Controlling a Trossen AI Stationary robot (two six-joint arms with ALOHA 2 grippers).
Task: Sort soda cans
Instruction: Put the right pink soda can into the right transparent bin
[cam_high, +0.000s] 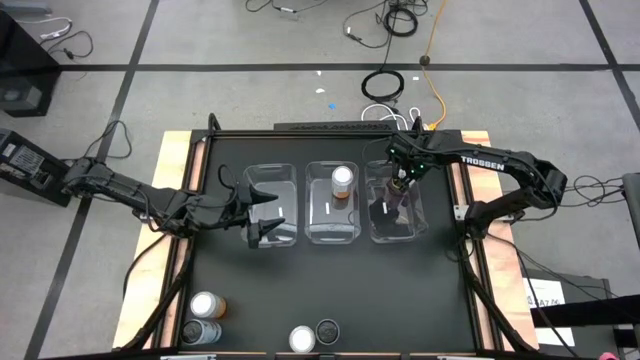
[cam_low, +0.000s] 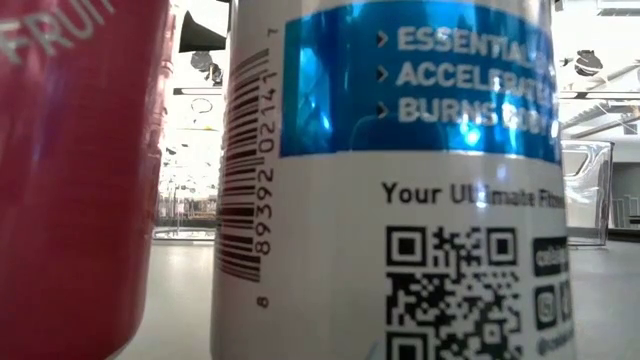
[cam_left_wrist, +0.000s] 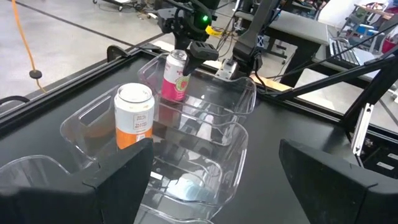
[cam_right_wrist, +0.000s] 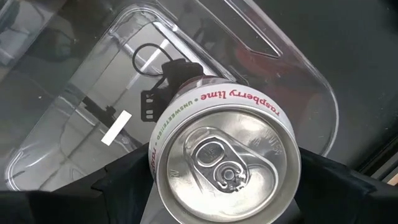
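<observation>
One pink can (cam_right_wrist: 225, 158) is gripped between the fingers of the right gripper (cam_high: 402, 183) and held over the right bin (cam_high: 417, 232). An orange can (cam_high: 343, 181) is seen standing in the middle bin (cam_high: 330, 230). Over the left bin (cam_high: 292, 175), the left gripper (cam_high: 262, 212) is spread wide with nothing held.

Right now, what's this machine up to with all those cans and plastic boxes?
It is sorting soda cans into three clear bins. The right gripper holds a pink can over the right-hand bin. An orange can already stands in the middle bin. The left gripper hovers open over the left bin, holding nothing. Four more cans wait at the table's near edge, among them an orange one and a dark one.
</observation>
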